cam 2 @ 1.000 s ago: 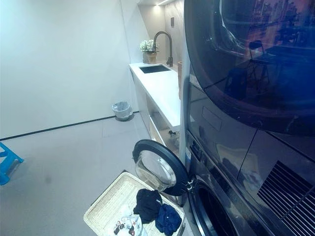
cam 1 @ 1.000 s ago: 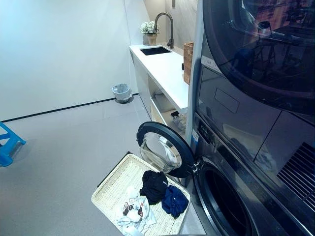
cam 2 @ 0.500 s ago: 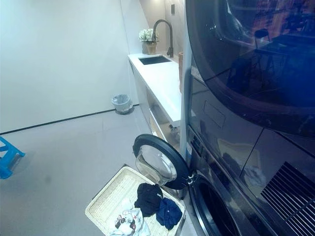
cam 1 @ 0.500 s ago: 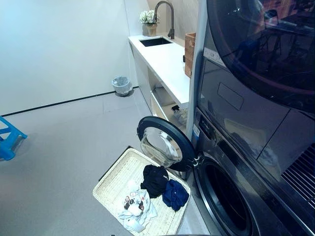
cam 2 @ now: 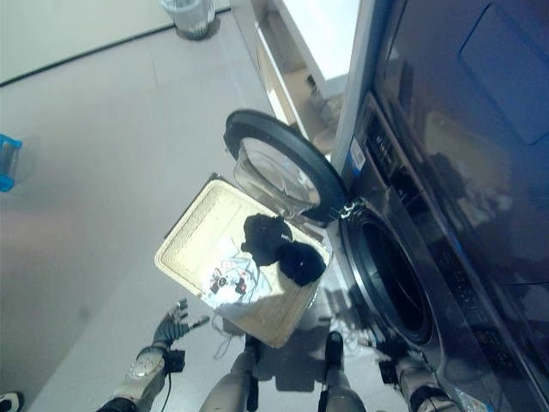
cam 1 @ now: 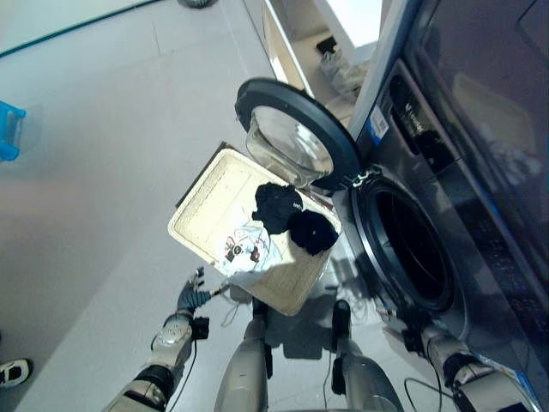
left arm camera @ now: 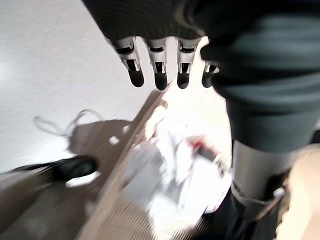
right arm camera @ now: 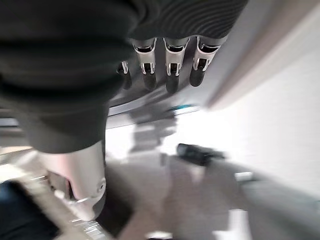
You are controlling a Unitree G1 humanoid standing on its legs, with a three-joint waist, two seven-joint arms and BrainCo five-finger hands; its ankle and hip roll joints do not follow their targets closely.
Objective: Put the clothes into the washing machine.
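Observation:
A pale woven basket [cam 1: 206,219] lies on the floor in front of the washing machine [cam 1: 480,249]. In it are a black garment [cam 1: 276,204], a dark navy one [cam 1: 313,232] and a white patterned one [cam 1: 244,253]. The round door [cam 1: 296,133] stands swung open over the basket's far end, and the dark drum opening [cam 1: 407,249] is bare. My left hand [cam 1: 190,296] hangs open just short of the basket's near corner, its fingers [left arm camera: 157,75] over the floor, short of the white garment [left arm camera: 170,170]. My right hand [cam 1: 418,341] is open low by the machine's front, holding nothing.
A dryer front [cam 1: 489,103] is stacked above the washer. Open shelves [cam 1: 330,51] under a white counter run behind the door. A blue stool [cam 1: 7,130] shows at the left edge, a small bin [cam 2: 187,15] by the far wall, and a person's shoe [cam 1: 10,372] at lower left.
The camera has tipped down, so the whole picture has shifted; both hands have come into view. The basket, clothes and door have not moved.

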